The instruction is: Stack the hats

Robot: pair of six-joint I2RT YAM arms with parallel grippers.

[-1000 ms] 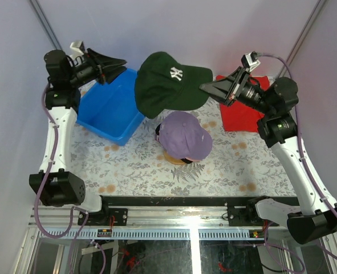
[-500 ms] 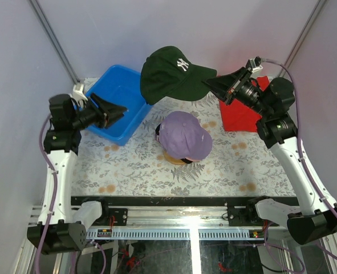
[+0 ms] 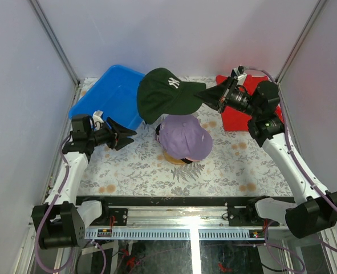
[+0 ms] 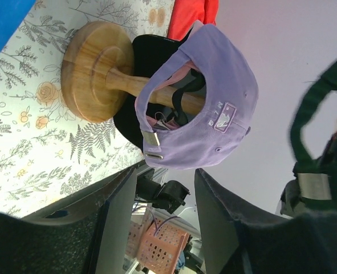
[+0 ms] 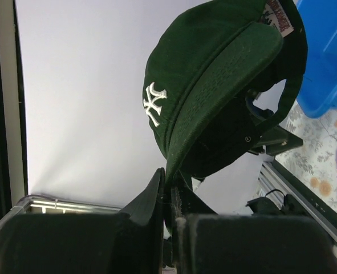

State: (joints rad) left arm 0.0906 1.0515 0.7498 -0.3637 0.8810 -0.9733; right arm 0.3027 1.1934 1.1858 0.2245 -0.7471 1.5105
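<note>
Mid-air near lavender cap point(image 3: 182, 138) | right gripper point(image 3: 202, 97) clenched on dark green cap point(image 3: 163, 94) brim | left gripper point(image 3: 129, 137) parted, empty

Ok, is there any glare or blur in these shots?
Top view: bright glare on the metal rail at the near edge. Left wrist view: the green cap at the right edge is blurred. Right wrist view: the right gripper looks dark against the pale wall.
</note>
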